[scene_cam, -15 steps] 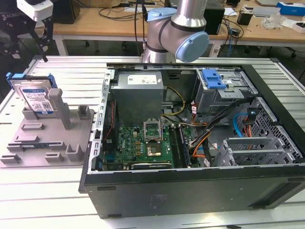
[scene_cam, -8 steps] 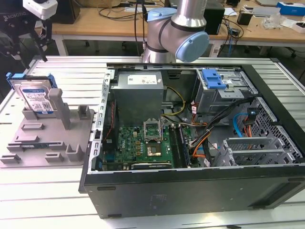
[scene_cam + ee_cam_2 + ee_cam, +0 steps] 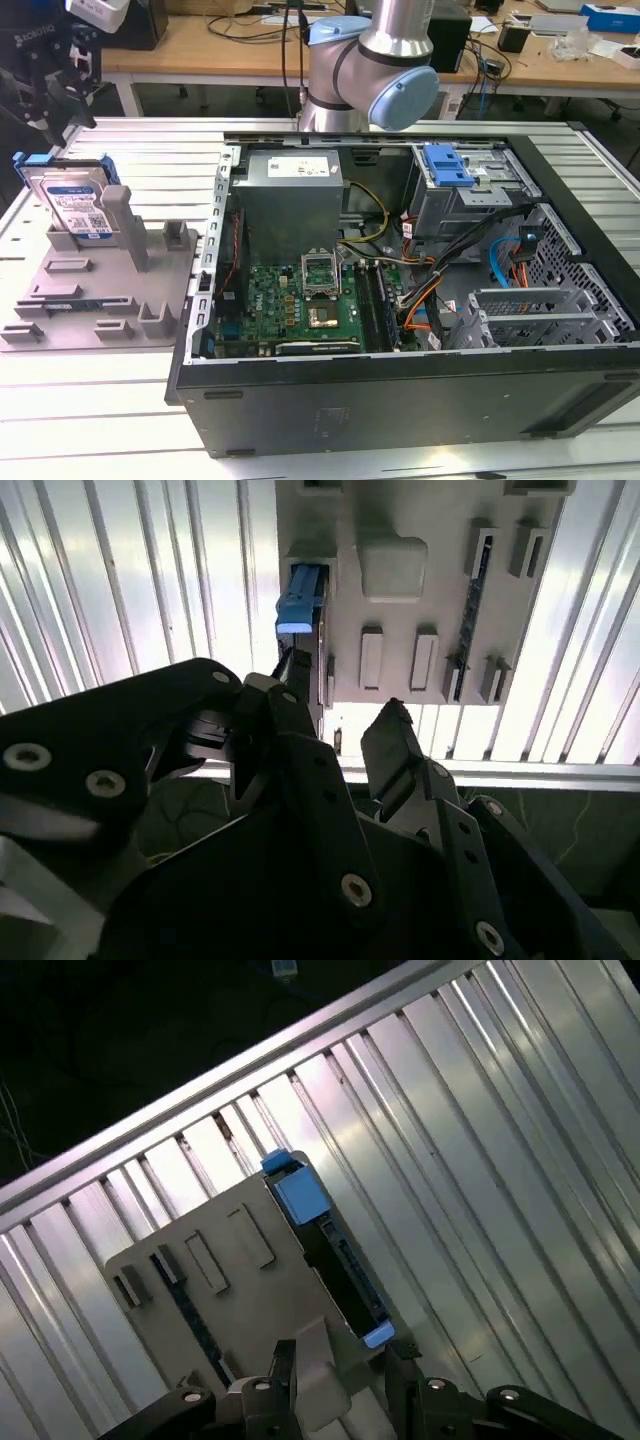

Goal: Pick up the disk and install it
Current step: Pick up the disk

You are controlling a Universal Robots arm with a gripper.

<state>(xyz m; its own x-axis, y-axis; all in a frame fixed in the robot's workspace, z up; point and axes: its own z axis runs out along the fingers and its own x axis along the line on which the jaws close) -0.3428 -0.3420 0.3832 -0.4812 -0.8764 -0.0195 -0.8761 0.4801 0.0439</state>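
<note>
The disk (image 3: 72,200) stood on edge in a grey holder (image 3: 100,300) on the desk (image 3: 90,400). Its long side ran along the holder's edge, label facing the exterior view. The claw (image 3: 340,695) hovered above it, spread and empty.

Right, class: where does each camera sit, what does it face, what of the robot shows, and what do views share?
Exterior view: off the arm, looking down at the open computer case and grey fixture; its grey joints show.
Second wrist view: on the wrist, facing down past the open pincer at the disk.
First wrist view: on the wrist, facing the same disk; pincer tips show.
Shared: the disk in the fixture.
</note>
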